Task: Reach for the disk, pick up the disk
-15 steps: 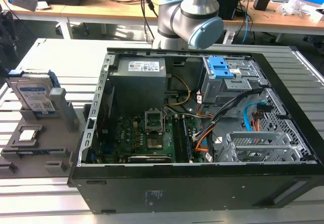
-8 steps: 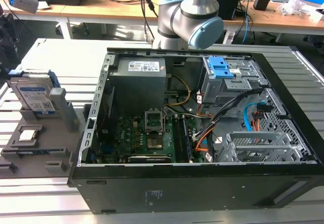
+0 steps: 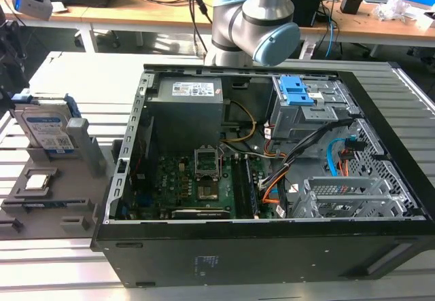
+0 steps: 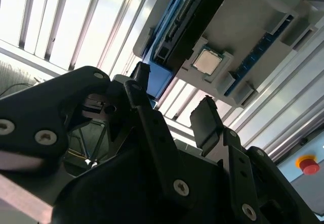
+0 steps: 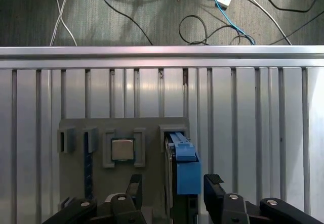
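Disk [image 3: 45,128], silver rectangular hard drive in blue plastic carrier: stood on edge in a slot at one edge of grey plastic fixture [image 3: 41,209], beside small square silver chip [image 3: 37,181]. Black two-fingered gripper [image 5: 173,183]: spread wide, poised astride the disk, nothing grasped.

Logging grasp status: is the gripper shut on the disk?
No, in the first wrist view the gripper is open, with gaps either side of the disk.

Fingers [image 5: 134,183] spread, one each side of the upright disk [image 5: 185,161], with gaps on both flanks. CPU chip [image 5: 122,149] pocket sits just beside the disk on one finger's side. Grey holder [image 5: 152,125] walls flank the disk's end. Computer case [image 3: 272,246] stands near, on the exterior view's right.
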Tool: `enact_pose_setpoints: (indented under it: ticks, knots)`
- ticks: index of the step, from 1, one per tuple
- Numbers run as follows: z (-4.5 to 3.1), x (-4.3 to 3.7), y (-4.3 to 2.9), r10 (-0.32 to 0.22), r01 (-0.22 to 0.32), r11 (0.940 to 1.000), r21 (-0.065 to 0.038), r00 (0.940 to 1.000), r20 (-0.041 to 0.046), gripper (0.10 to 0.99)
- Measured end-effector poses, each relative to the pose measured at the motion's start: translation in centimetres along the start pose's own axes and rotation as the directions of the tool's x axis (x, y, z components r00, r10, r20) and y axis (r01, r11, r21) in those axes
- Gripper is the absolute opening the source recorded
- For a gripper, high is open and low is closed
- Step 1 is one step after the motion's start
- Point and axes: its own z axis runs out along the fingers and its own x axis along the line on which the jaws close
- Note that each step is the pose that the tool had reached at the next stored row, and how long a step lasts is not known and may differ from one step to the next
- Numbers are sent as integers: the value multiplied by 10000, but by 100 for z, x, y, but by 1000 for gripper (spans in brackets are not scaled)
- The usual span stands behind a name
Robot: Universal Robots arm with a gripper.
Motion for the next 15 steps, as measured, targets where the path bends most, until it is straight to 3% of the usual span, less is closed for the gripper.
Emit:
enact_pose_setpoints:
  ticks: [15]
  knots:
    - [112, 0, -4, 0, 0, 10000, 0, 10000, -5, 600]
